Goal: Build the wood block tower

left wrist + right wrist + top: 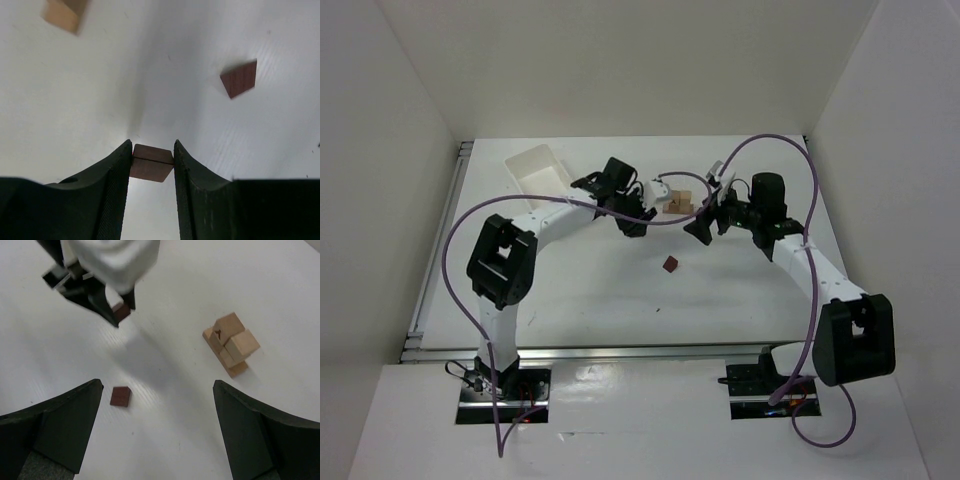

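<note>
My left gripper is shut on a small dark maroon wood block and holds it above the table; it also shows in the right wrist view and from above. A second maroon block lies loose on the table. The wood block tower is a small stack of light tan blocks on a flat plank, to the right of the left gripper. My right gripper is open and empty, hovering above the table between the loose maroon block and the tan stack.
A white rectangular tray stands at the back left behind the left arm. Purple cables loop over both arms. White walls close in the table on the left, back and right.
</note>
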